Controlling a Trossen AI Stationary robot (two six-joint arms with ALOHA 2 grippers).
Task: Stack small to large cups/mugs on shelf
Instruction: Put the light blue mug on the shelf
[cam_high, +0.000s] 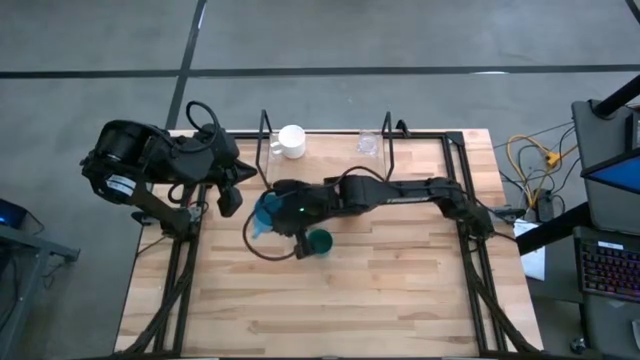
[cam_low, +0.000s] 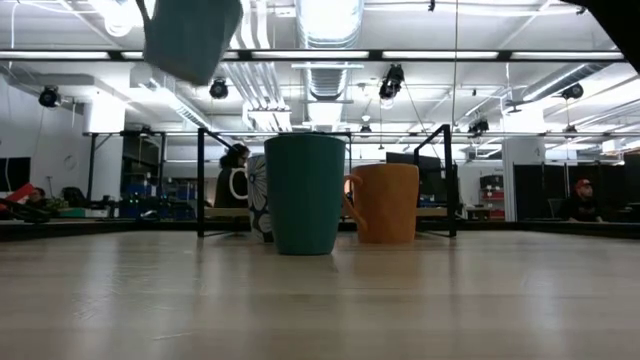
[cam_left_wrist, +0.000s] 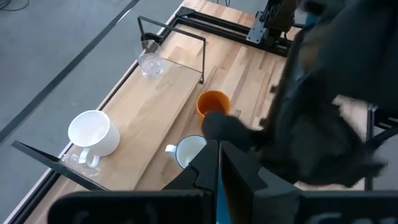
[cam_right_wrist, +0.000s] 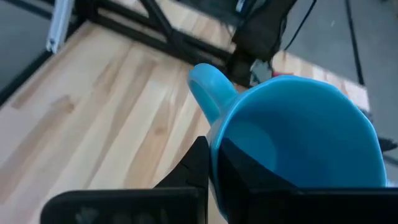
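My right gripper (cam_right_wrist: 214, 165) is shut on a light blue mug (cam_high: 265, 215), held high above the table's left middle (cam_low: 190, 35). Below it, standing upright on the tabletop, are a dark teal cup (cam_low: 303, 195), an orange mug (cam_low: 385, 203) and a whitish mug with a handle (cam_left_wrist: 189, 152). A white mug (cam_high: 291, 140) and a clear glass (cam_high: 368, 145) stand on the wooden shelf (cam_high: 330, 152) at the far edge. My left gripper (cam_left_wrist: 219, 177) hangs shut and holding nothing, raised at the table's far left (cam_high: 232, 198). My right gripper holds the light blue mug by its rim (cam_right_wrist: 217, 140), beside the handle (cam_right_wrist: 208, 90). One finger (cam_right_wrist: 199, 165) is outside the wall and the other seems to be inside. The mug is lifted clear of the table and hangs tilted, as the low view shows.
The shelf's black wire loops (cam_high: 266, 145) (cam_high: 388, 140) stand upright at its two ends. The right arm (cam_high: 420, 190) stretches across the table's middle from the right. The near half of the tabletop (cam_high: 340, 300) holds nothing. People sit in the room beyond.
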